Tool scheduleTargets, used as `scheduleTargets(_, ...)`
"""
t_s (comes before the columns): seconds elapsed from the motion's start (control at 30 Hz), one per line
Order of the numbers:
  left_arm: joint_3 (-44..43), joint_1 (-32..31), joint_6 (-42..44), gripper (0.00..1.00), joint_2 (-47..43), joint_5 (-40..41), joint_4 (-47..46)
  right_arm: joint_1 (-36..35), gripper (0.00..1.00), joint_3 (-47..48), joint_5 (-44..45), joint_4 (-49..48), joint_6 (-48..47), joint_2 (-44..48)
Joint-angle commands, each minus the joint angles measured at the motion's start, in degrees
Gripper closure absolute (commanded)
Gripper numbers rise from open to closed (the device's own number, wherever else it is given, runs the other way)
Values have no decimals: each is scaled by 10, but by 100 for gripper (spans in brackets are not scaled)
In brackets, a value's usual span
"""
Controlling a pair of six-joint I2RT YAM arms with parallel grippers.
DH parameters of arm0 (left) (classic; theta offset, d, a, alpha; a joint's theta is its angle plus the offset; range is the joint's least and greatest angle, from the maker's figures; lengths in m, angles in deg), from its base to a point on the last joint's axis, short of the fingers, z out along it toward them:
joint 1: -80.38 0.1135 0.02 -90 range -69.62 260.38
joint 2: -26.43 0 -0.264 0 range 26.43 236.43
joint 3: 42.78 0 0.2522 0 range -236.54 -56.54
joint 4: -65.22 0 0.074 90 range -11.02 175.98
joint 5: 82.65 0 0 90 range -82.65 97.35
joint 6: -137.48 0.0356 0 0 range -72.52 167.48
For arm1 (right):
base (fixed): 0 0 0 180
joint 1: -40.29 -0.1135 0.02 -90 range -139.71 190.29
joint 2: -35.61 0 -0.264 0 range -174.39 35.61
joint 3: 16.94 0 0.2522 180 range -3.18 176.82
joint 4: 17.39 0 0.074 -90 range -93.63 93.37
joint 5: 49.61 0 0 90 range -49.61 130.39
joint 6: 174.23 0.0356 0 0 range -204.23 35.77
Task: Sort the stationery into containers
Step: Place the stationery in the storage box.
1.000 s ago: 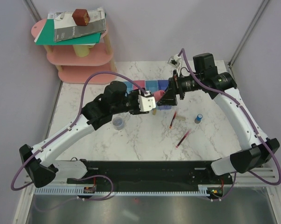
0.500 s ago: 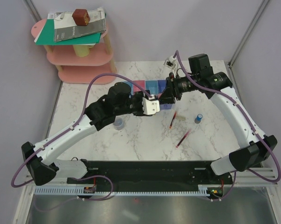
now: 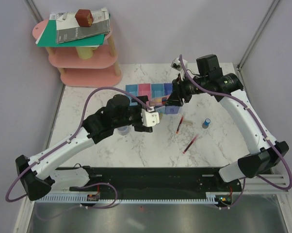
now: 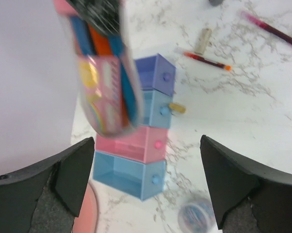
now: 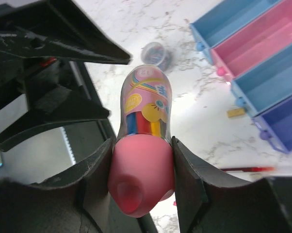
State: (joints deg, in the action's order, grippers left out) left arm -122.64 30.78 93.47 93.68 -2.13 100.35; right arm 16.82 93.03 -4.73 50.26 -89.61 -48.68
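- Barely begun, by the look of it: no item seen inside any of the four bins point(image 5: 262, 53), as far as the two wrist views reach into them.
- In hand now: the tube point(image 5: 146, 111), squeezed between the fingers point(image 5: 95, 179) of the right gripper point(image 3: 171, 100), with its pink cap point(image 5: 141, 187) back toward the wrist and its printed end poking out past the tips.
- Held above the table point(image 3: 136, 150), over or just in front of the row of bins and not yet inside one; cannot tell which bin lies directly beneath.
- Left gripper point(image 4: 147, 145) spread wide and holding nothing, close beside the right gripper, with the bins below and ahead between its fingers.
- Left to sort, all loose on the table:
  - a red pen point(image 3: 180, 124) and a second red pen point(image 3: 190, 144), below the right gripper and back toward that arm's base
  - a blue cylinder point(image 3: 205, 123) just beside the pens
  - a round clear piece point(image 3: 122, 129) tucked under the left wrist
  - a tan eraser point(image 4: 202, 41) well beyond the left fingertips
  - a yellowish bit point(image 4: 177, 108) touching or just beside a bin front
- Look of the tube: pink and yellow, printed with a rainbow and round shapes, with blue, orange and red sticks showing through; rounded at the printed end, plain dimpled cap at the other; probably light and slightly soft.
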Motion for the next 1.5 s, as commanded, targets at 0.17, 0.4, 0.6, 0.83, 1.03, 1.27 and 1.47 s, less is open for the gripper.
scheduleTargets(0.17,147,11,-13,0,-150,48,89,2,100,97,155,25,-74,-52)
scheduleTargets(0.4,167,46,-49,0,-174,43,97,3,100,338,282,205,-221,-291)
scheduleTargets(0.6,165,83,-58,0,-175,31,95,5,100,453,391,244,-327,-413)
scheduleTargets(0.83,179,144,-55,0,-200,4,99,21,100,435,428,176,-332,-431)
scheduleTargets(1.03,192,169,-44,0,-208,-7,99,23,100,407,437,148,-340,-445)
scheduleTargets(1.27,187,195,-45,0,-207,-25,99,20,100,419,421,122,-325,-455)
scheduleTargets(1.47,193,206,-50,1,-204,-39,98,15,100,391,409,119,-320,-453)
